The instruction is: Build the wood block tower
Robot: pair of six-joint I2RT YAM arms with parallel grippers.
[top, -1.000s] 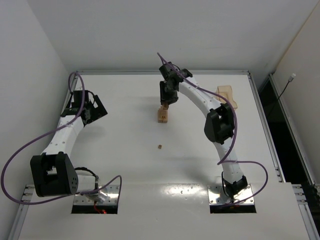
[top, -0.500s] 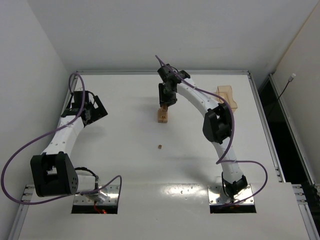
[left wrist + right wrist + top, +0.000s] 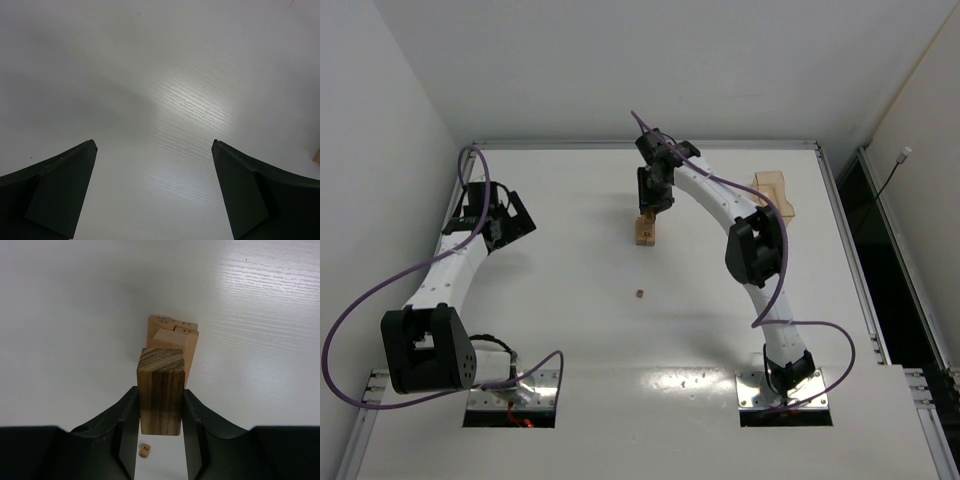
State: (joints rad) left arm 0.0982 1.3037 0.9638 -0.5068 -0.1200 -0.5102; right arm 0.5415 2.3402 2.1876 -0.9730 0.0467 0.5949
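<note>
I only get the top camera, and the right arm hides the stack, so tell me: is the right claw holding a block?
Observer: Yes. The right claw is shut on a dark-grained block, held upright.
Operator: Where is the stack from there?
Observer: The stack shows just past the block, slightly to its right in the wrist view.
Operator: And the left claw?
Observer: The left claw is open, with only bare table between its fingers.

We see a white table [image 3: 190, 100] with faint grain and soft sheen. The tower [image 3: 173, 333] is pale, smooth wood; the block [image 3: 161, 390] near it shows darker streaked grain, between matt black fingers [image 3: 122, 426].
</note>
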